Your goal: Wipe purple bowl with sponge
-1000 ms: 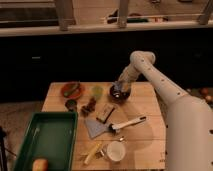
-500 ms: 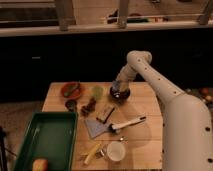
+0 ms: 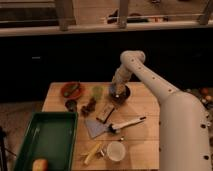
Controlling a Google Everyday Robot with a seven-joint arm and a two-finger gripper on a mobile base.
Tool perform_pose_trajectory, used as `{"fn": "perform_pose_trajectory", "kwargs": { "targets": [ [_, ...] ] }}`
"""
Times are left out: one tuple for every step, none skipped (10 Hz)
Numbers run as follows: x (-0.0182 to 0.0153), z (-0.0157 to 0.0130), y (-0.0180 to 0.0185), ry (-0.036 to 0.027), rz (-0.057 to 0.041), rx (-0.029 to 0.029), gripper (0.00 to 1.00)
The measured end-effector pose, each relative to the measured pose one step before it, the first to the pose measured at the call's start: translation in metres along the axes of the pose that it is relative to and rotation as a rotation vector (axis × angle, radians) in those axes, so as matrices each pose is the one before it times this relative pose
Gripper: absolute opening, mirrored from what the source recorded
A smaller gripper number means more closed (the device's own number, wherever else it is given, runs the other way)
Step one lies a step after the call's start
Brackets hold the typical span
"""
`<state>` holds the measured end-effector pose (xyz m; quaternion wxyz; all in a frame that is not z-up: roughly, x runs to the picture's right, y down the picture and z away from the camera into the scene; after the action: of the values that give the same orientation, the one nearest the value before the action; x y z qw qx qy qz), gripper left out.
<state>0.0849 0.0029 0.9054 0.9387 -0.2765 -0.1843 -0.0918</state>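
The purple bowl (image 3: 123, 94) sits at the far middle of the wooden table (image 3: 145, 135), right of the small green cup (image 3: 97, 90). My gripper (image 3: 117, 90) is down over the bowl's left part, at the end of the white arm (image 3: 150, 82) that reaches in from the right. A small blue-grey patch at the gripper's tip looks like the sponge (image 3: 116, 92), inside the bowl. The gripper hides much of the bowl's inside.
An orange-red plate with green food (image 3: 71, 89) is at the far left. A grey-blue scraper with a white handle (image 3: 107, 127) lies mid-table, a white mug (image 3: 116, 150) near the front, a green bin (image 3: 46, 140) at left holding a yellow fruit (image 3: 39, 164).
The arm's upper joint has shifted slightly left and the gripper has moved a little over the bowl. The other things have not moved.
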Motion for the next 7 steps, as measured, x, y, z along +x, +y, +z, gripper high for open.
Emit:
{"fn": "perform_pose_trajectory", "kwargs": {
  "targets": [
    [0.00371, -0.00130, 0.00544, 0.00465, 0.00651, -0.00871, 0.00],
    [0.00395, -0.00152, 0.00609, 0.00758, 0.00755, -0.01182, 0.00],
    [0.00388, -0.00212, 0.00281, 0.00754, 0.01025, -0.00326, 0.00],
    [0.01024, -0.00424, 0.00550, 0.01150, 0.01820, -0.00432, 0.00],
    [0.00811, -0.00408, 0.00135, 0.00890, 0.01730, 0.00456, 0.00],
    [0.00213, -0.00228, -0.00173, 0.00467, 0.00745, 0.00696, 0.00],
    [0.00304, -0.00386, -0.00619, 0.00563, 0.00966, 0.01955, 0.00]
  ]
}}
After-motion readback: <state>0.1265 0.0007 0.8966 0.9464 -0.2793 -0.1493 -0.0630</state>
